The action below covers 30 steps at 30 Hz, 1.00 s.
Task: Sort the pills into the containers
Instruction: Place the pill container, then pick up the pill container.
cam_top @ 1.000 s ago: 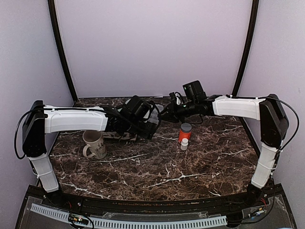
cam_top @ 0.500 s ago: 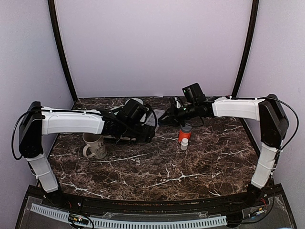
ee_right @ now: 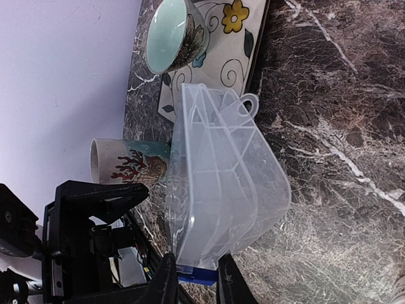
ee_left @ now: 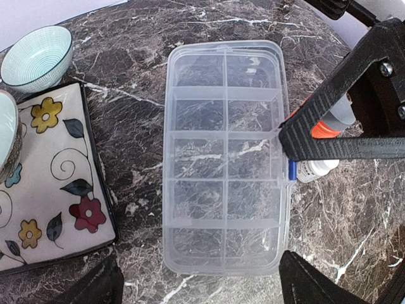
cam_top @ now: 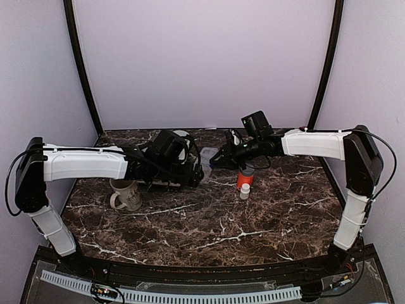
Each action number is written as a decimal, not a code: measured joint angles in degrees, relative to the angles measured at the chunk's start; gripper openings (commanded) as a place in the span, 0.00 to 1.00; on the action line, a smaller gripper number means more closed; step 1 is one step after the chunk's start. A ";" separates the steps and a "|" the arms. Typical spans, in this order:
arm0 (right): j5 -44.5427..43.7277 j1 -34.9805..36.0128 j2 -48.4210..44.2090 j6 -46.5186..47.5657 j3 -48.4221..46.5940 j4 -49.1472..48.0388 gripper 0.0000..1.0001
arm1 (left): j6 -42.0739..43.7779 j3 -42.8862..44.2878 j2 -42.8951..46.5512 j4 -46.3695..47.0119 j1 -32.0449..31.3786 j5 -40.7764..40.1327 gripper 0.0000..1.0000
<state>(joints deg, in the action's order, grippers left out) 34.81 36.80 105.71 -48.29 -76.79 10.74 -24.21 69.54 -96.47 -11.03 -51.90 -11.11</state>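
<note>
1. Two arms meet at the counter's [cam_top: 190, 228] far middle, at the organiser box [cam_top: 207, 154]; orange bottle [cam_top: 245, 175] just right.
2. Ten cells [ee_left: 201, 155] empty; left jaws spread wide; flowered tray [ee_left: 50, 190] near left edge.
3. Right jaws pinch the box's blue latch [ee_right: 197, 275].

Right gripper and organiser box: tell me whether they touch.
Touching. The right wrist view shows the right gripper pinching the blue latch on the edge of the organiser box, with no gap on either side.

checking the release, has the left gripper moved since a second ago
Yes. The left gripper has drawn back leftward, away from the clear plastic organiser box and closer to the cream ceramic mug, which stayed put.
</note>
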 measured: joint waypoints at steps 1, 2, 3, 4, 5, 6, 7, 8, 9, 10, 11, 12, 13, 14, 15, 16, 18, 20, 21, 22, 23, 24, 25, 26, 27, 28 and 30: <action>0.02 0.00 0.00 0.00 0.00 0.00 0.00 | -0.33 -0.66 0.42 0.07 0.04 0.00 0.89; 0.07 0.00 -0.02 0.00 0.00 0.00 0.00 | -0.57 -1.05 0.61 0.07 0.04 0.15 0.89; 0.11 0.02 0.00 0.00 0.00 0.02 0.00 | -0.70 -1.27 0.66 0.09 0.04 0.22 0.89; 0.13 0.02 0.00 0.00 0.00 0.04 0.00 | -0.90 -1.40 0.66 0.17 0.04 0.31 0.89; 0.13 0.04 0.00 0.00 0.00 0.07 0.00 | -1.01 -1.44 0.66 0.20 0.04 0.46 0.90; 0.13 0.07 0.00 0.00 -0.02 0.13 0.00 | -1.11 -1.44 0.66 0.24 0.04 0.68 0.90; 0.13 0.13 0.00 0.00 -0.13 0.28 0.00 | -1.16 -1.44 0.68 0.28 0.04 0.83 0.90; 0.11 0.17 0.04 0.02 -0.37 0.55 0.00 | -1.31 -1.44 0.70 0.28 0.04 1.07 0.91; 0.11 0.24 0.09 0.02 -0.61 0.83 0.00 | -1.36 -1.44 0.70 0.33 0.04 1.25 0.91; 0.11 0.31 0.15 0.02 -0.83 1.11 0.00 | -1.46 -1.44 0.70 0.48 0.04 1.51 0.91; 0.13 0.37 0.20 0.02 -1.16 1.38 0.00 | -1.53 -1.44 0.70 0.70 0.04 1.79 0.91; 0.13 0.46 0.22 0.00 -1.40 1.42 0.00 | -1.53 -1.44 0.70 0.90 0.04 2.12 0.92; 0.13 0.57 0.22 0.00 -1.70 1.55 0.00 | -1.55 -1.44 0.70 1.07 0.04 2.38 0.92; 0.13 0.68 0.22 0.00 -1.99 1.62 0.00 | -1.53 -1.44 0.70 1.20 0.04 2.71 0.92; 0.13 0.81 0.22 0.00 -2.23 1.73 0.00 | -1.55 -1.44 0.70 1.20 0.04 2.91 0.92; 0.13 0.94 0.22 0.00 -2.40 1.79 0.00 | -1.53 -1.42 0.70 1.20 0.04 3.26 0.92; 0.13 1.09 0.22 0.00 -2.67 1.90 0.00 | -1.53 -1.33 0.68 1.16 0.04 3.56 0.98; 0.13 1.31 0.22 0.02 -2.93 2.43 0.00 | -1.46 -0.96 0.48 1.09 0.04 3.52 0.99; 0.13 1.38 0.22 0.02 -3.04 2.62 0.00 | -1.57 -0.59 0.28 1.01 0.04 3.32 0.99; 0.13 1.44 0.22 0.02 -3.04 2.67 0.00 | -1.60 -0.17 0.02 0.98 0.04 3.10 0.99; 0.13 1.53 0.22 0.02 -3.04 2.71 0.00 | -1.64 0.17 -0.20 1.01 0.04 2.86 0.99; 0.15 1.60 0.22 0.02 -3.04 2.84 0.00 | -1.66 0.59 -0.44 0.83 0.04 2.45 0.99; 0.15 1.64 0.22 0.02 -3.04 2.99 0.00 | -1.66 0.94 -0.68 0.70 0.04 2.01 0.99; 0.15 1.68 0.22 0.00 -3.04 3.06 0.00 | -1.64 1.42 -0.96 0.42 0.04 1.51 0.99; 0.15 1.70 0.22 0.02 -3.04 3.06 0.00 | -1.60 1.88 -1.25 0.13 0.04 1.07 0.99; 0.13 1.77 0.22 0.02 -3.04 3.08 0.00 | -1.51 2.69 -1.77 -0.46 0.04 0.46 0.99; 0.13 1.90 0.22 0.02 -3.04 3.10 0.00 | -1.29 4.04 -2.67 -1.27 -0.07 -0.79 0.99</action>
<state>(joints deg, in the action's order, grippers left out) 34.94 38.70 105.93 -48.27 -79.83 13.85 -25.50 73.58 -99.13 -12.29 -51.96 -11.90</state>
